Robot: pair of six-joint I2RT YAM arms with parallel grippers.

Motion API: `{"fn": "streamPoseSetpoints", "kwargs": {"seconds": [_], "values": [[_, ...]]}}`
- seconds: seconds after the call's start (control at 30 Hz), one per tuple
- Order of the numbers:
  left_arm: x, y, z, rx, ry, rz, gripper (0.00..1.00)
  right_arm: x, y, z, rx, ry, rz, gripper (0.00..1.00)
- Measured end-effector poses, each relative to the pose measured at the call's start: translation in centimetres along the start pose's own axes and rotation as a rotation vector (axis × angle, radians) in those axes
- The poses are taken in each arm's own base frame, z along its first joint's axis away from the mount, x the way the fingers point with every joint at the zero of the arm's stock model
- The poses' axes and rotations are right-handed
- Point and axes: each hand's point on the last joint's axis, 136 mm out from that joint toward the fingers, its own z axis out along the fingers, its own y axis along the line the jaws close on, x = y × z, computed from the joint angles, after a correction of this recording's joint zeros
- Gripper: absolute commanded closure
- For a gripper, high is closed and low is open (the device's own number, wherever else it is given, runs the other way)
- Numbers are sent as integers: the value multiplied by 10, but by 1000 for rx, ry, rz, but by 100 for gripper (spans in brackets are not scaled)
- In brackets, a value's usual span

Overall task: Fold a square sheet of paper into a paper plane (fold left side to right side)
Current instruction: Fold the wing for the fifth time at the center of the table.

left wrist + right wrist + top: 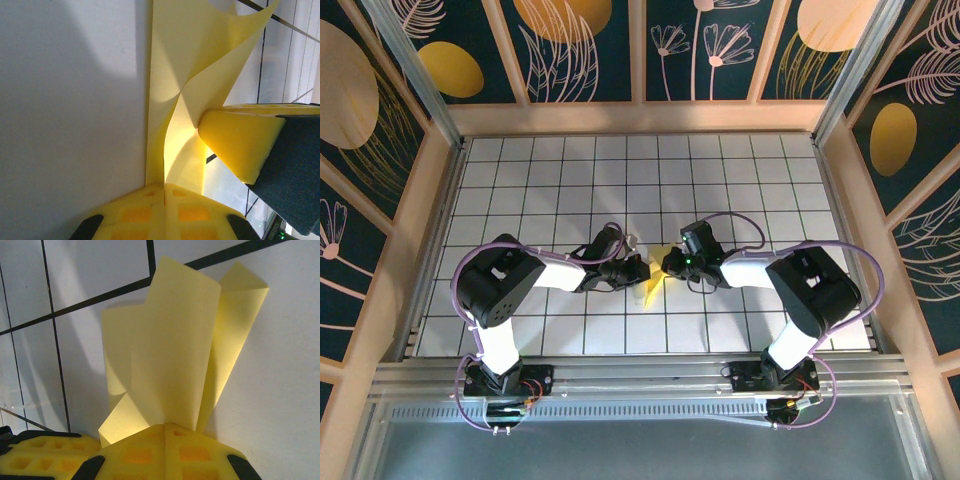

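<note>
The square sheet of paper (654, 287) is pale yellow, creased and partly folded, and it is held off the white grid table (620, 180) at the centre. My left gripper (643, 268) is shut on one edge of it. In the left wrist view the paper (200, 60) rises twisted from the left gripper (164, 186), and a yellow fingertip of the right gripper (240, 142) pinches it from the right. My right gripper (670, 264) is shut on the paper too. In the right wrist view its folded flaps (170, 350) stand up from the shut right gripper (165, 427).
Both arms reach inward and their grippers meet tip to tip mid-table. Wooden frame rails (640, 118) and dark patterned walls enclose the table. The left gripper's yellow fingers (30, 457) show at the bottom left of the right wrist view.
</note>
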Motion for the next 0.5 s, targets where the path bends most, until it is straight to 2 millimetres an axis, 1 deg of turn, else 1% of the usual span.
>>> {"fn": "streamPoseSetpoints", "kwargs": {"seconds": [0.17,0.4,0.5], "values": [[0,0,0,2,2,0,100,0,-1,0,-15,-12,-2,100],[-2,-6,-2,16,-4,7,80,1,-2,0,-42,-35,-3,100],[-3,-11,-3,15,-8,20,73,2,-2,0,-51,-44,-2,100]]}}
